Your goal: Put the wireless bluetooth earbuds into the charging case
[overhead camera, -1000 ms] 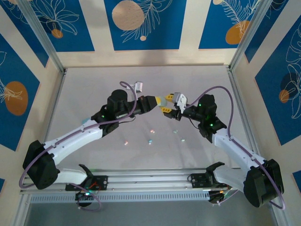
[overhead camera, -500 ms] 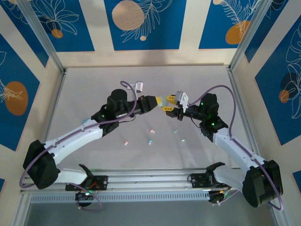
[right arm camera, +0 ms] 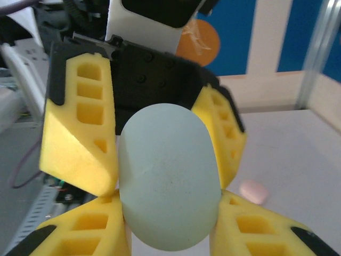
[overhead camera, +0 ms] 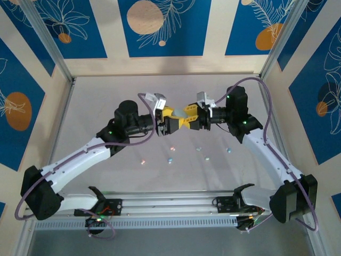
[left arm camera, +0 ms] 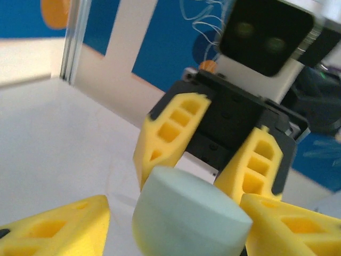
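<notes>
- Status: your right end effector (right arm camera: 169,198) is clamped on the mint charging case (right arm camera: 169,176), with a pad pressed to each flank. It holds the case in the air above the tabletop (overhead camera: 106,96).
- Status: your left end effector (left arm camera: 173,205) stands apart around the same case, with a visible gap at one finger.
- Task items: the earbuds (overhead camera: 170,159) lie scattered on the tabletop, below the case and nearer the arm bases. They are well apart from the case, and none is in it.
- Risk, slip: the case is smooth and rounded. If the right grip is light, the case may squirt out from between the pads, fall among the earbuds and scatter them.
- Risk, collision: the two sets of yellow fingers sit interleaved around the case. If you withdraw either arm off its own axis, a finger is likely to catch the other end effector or lever the case out.
- Risk, lid: a seam runs across the case, and it looks closed. Squeezing across that seam may keep it closed or pop it open uncontrolled. I cannot tell where the hinge lies.
- Risk, pick-up: the earbuds are far smaller than the pads. A coarse pinch could flick one away across the tabletop.
</notes>
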